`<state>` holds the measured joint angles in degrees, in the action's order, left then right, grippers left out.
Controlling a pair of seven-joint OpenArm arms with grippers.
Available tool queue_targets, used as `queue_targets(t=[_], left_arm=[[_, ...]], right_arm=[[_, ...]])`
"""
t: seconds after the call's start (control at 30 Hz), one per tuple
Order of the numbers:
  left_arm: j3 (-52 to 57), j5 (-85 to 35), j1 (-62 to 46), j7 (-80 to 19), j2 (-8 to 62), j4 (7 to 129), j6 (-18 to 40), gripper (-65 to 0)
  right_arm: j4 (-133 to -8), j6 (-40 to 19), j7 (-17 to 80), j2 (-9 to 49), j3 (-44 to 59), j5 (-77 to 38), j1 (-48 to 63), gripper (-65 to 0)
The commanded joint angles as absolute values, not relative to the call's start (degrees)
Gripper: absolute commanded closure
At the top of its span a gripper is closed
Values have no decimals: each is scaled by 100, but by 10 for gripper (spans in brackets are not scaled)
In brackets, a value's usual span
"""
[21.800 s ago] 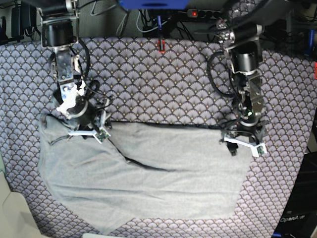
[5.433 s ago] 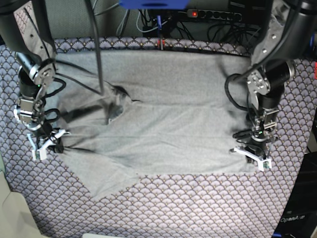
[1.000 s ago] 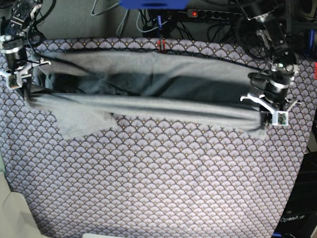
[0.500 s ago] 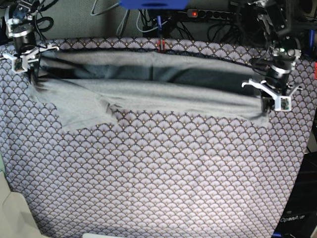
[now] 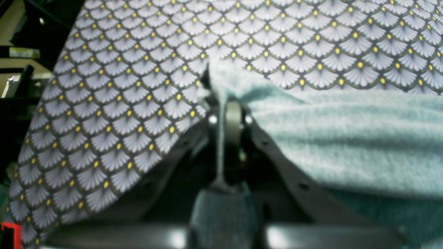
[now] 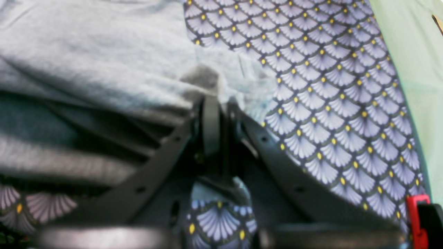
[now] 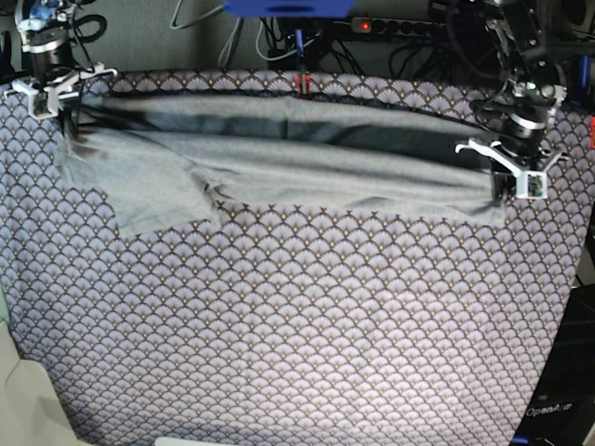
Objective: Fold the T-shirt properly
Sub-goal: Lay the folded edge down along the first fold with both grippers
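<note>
Since half-second-earlier frame: both arms shifted farther back, T-shirt's held edge drawn along, sleeve trailing. Left hand (image 5: 226, 103) clamped on hem corner; right hand (image 6: 211, 103) clamped on opposite corner. Shirt stretched across far counter (image 7: 307, 334). Judgement: folding pull, fold under way.
</note>
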<state>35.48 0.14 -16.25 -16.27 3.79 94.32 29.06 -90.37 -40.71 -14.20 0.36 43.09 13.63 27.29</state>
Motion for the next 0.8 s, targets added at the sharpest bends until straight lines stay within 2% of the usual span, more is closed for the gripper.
queue_targets(t=[0.0, 0.3, 0.77], left_arm=[[3574, -127, -1684, -1481, 453, 9569, 2862, 0], [4031, -356, -1736, -1481, 426, 9516, 3600, 0], [4136, -400, -1851, -1481, 435, 9508, 3662, 0]], right_arm=[[-9138, -4000, -1552, 119, 4365, 1253, 2853, 0], [-9130, -4000, -1552, 92, 4365, 1253, 3020, 0], [-9051, -4000, -1552, 92, 4365, 1253, 3213, 0]])
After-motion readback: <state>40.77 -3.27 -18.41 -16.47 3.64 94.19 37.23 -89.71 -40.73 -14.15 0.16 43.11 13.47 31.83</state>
